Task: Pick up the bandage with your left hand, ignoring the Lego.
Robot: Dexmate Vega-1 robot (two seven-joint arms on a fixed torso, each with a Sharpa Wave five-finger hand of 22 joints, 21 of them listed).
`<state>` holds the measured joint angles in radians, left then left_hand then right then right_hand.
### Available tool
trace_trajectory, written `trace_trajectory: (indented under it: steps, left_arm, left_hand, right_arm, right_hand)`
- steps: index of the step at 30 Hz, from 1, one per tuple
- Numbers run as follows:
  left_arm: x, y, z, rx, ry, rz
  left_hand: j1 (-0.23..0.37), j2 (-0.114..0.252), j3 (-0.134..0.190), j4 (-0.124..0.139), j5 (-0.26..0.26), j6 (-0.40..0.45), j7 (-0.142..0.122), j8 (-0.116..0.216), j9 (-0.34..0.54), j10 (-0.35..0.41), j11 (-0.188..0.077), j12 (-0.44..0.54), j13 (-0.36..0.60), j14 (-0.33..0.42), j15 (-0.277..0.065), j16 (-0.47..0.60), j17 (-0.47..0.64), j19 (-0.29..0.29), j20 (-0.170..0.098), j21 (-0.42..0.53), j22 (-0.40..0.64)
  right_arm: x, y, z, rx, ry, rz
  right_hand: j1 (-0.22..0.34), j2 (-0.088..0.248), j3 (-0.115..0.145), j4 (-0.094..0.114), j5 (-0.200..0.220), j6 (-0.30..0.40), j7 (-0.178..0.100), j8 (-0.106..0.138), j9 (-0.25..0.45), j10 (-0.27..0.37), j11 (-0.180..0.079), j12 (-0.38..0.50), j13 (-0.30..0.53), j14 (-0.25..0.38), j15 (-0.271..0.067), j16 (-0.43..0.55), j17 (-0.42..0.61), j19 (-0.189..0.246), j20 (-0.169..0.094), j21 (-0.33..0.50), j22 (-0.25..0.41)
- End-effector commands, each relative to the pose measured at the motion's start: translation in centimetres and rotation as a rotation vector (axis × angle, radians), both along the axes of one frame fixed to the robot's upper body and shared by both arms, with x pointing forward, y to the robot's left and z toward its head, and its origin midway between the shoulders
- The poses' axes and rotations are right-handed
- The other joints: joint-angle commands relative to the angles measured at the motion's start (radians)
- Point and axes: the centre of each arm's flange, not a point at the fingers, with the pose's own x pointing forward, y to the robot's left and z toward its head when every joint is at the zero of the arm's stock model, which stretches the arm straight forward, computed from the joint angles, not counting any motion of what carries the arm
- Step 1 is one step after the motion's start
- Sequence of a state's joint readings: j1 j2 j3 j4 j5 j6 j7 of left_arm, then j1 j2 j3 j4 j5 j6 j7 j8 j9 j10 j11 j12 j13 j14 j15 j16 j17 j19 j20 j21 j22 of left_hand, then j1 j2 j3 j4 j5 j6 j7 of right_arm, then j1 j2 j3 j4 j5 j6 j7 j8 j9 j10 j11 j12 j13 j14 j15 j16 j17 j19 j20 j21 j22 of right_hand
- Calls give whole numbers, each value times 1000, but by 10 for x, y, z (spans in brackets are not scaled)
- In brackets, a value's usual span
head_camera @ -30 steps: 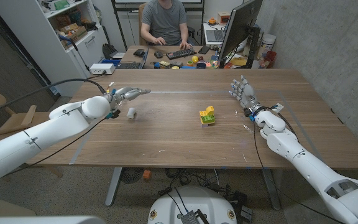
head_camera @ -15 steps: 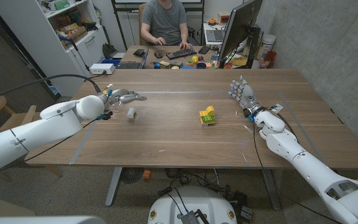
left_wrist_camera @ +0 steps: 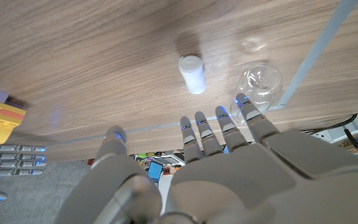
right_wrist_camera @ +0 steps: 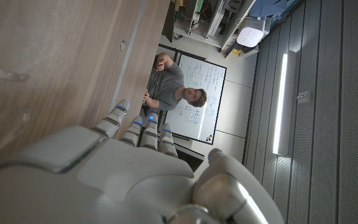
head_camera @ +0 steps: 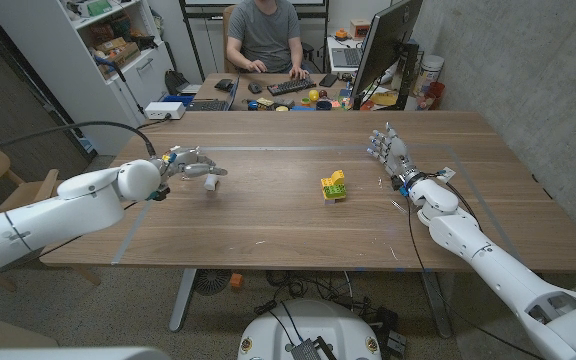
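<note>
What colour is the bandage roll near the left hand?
White; the bandage roll shows best in the left wrist view, just beyond the left hand.

Wooden table (head_camera: 268, 215), person (head_camera: 265, 35) typing at keyboard (head_camera: 290, 86), monitor (head_camera: 383, 45), white shelf (head_camera: 118, 45) behind

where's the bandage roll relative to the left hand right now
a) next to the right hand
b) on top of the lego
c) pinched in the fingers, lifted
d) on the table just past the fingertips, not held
d: the white bandage roll stands on the table beyond the left hand's spread fingers, untouched.
</note>
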<state>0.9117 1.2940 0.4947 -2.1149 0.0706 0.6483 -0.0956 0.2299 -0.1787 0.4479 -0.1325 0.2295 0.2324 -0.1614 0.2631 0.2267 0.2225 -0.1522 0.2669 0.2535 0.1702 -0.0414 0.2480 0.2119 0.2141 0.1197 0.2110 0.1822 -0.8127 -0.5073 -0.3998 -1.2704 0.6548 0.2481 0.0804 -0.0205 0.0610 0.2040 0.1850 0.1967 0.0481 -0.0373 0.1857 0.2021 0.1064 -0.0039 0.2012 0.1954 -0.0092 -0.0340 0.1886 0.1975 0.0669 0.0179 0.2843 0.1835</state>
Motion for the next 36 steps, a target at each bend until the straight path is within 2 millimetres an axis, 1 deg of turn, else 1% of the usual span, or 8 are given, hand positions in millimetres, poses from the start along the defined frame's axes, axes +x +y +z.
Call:
trace_trajectory:
  steps: [1,6,10,15,19,30,32,36]
  left_arm:
    - [3,13,-9,28,9,54]
    - [8,14,-9,80,-15,72]
    - [15,14,-10,56,-33,48]
    - [27,11,-11,56,-25,16]
    - [38,8,-9,36,-12,6]
    - [53,-1,-12,52,4,-5]
    - [55,-2,-13,57,3,-6]
    - [59,-3,-15,60,10,-3]
  left_hand:
    - [11,0,-6,-3,8,-8,-5,2,6,0,-7,2,7,9,-75,4,4,7,-4,6,3]
    - [28,1,-8,-13,13,-13,-12,3,7,-7,-2,0,10,13,-79,4,5,8,-11,5,4]
    - [49,5,-10,-22,20,-8,-19,9,9,4,-14,4,14,28,-89,9,7,23,-22,10,5]
    - [58,10,-14,-21,26,4,-27,17,11,22,-24,12,18,46,-98,14,11,29,-27,11,6]
    - [58,13,-16,-20,28,4,-24,18,11,24,-22,13,20,46,-98,14,12,31,-29,11,6]
    - [69,24,-20,-16,35,23,-30,30,14,47,-25,24,26,56,-99,17,18,29,-28,8,8]
    - [85,33,-15,-19,40,38,-33,39,15,58,-35,29,30,65,-105,20,21,31,-30,9,8]
    - [112,42,-10,-24,46,53,-43,49,16,71,-40,35,35,77,-113,23,25,41,-32,12,10]
  right_arm:
    - [-4,0,-1,-4,4,-7]
    - [-4,0,-1,-3,6,-6]
    - [-5,0,-1,-4,4,-8]
    - [-5,-1,0,1,5,-16]
    - [-5,-3,-1,3,5,-22]
    - [-2,-7,-1,19,10,-35]
    - [0,-7,0,16,8,-33]
    - [2,-6,0,17,10,-28]
  right_hand:
    - [9,53,-5,1,8,-1,6,10,2,-6,1,9,2,-8,-14,4,3,3,-8,-2,4]
    - [9,54,-7,1,8,-1,7,10,2,-7,2,9,2,-9,-15,4,3,3,-7,-3,4]
    - [9,54,-9,1,8,-2,7,10,2,-8,2,9,2,-10,-14,4,3,3,-5,-4,4]
    - [10,55,-11,1,8,-3,8,10,2,-8,2,9,2,-10,-13,5,3,3,-5,-4,4]
    - [10,56,-12,1,8,-3,7,10,2,-9,1,9,2,-11,-14,5,3,5,-4,-5,4]
    - [10,57,-16,0,9,-4,7,11,2,-11,2,9,2,-11,-14,5,2,7,-3,-6,4]
    - [10,58,-17,0,9,-4,7,11,2,-11,2,9,2,-12,-14,5,2,7,-3,-6,4]
    - [11,58,-18,0,9,-3,7,11,2,-11,1,9,2,-11,-13,5,2,8,-3,-7,4]
